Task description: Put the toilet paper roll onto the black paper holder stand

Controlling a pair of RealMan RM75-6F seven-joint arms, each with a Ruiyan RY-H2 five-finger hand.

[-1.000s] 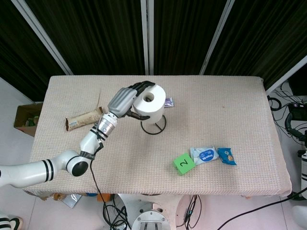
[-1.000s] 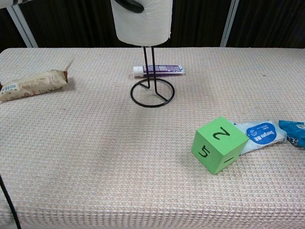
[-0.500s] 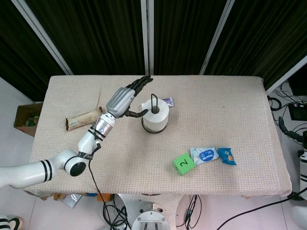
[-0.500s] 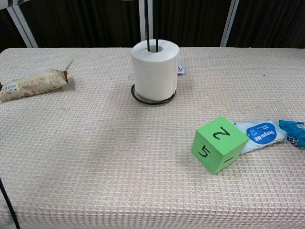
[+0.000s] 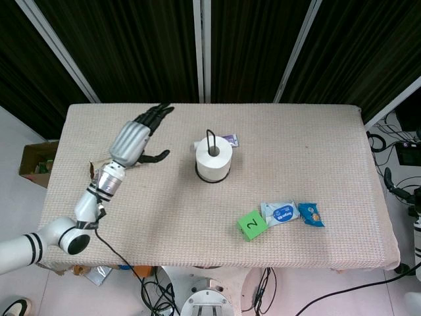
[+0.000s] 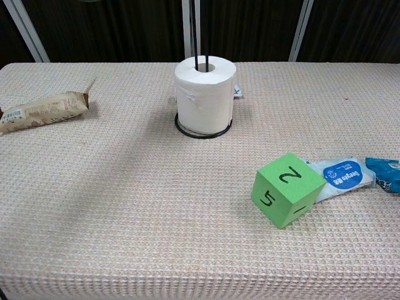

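The white toilet paper roll [image 5: 214, 158] [image 6: 205, 95] sits upright on the black paper holder stand. The stand's rod [image 5: 210, 136] [image 6: 197, 37] comes up through the roll's core, and its round base [image 6: 187, 130] shows under the roll. My left hand [image 5: 136, 140] hangs above the table's left part, well left of the roll, with fingers spread and nothing in it. The chest view does not show this hand. My right hand shows partly at the head view's right edge.
A brown snack packet [image 5: 97, 170] [image 6: 44, 110] lies at the left, partly under my left hand. A tube [image 5: 229, 139] lies just behind the stand. A green cube [image 5: 251, 224] [image 6: 287, 189], a white-blue wipes pack [image 5: 280, 212] [image 6: 340, 176] and a blue packet [image 5: 310, 214] [image 6: 384, 173] lie at the front right.
My left hand let go of the roll, which dropped down the rod onto the stand's base. The hand then drew back to the left with fingers spread.
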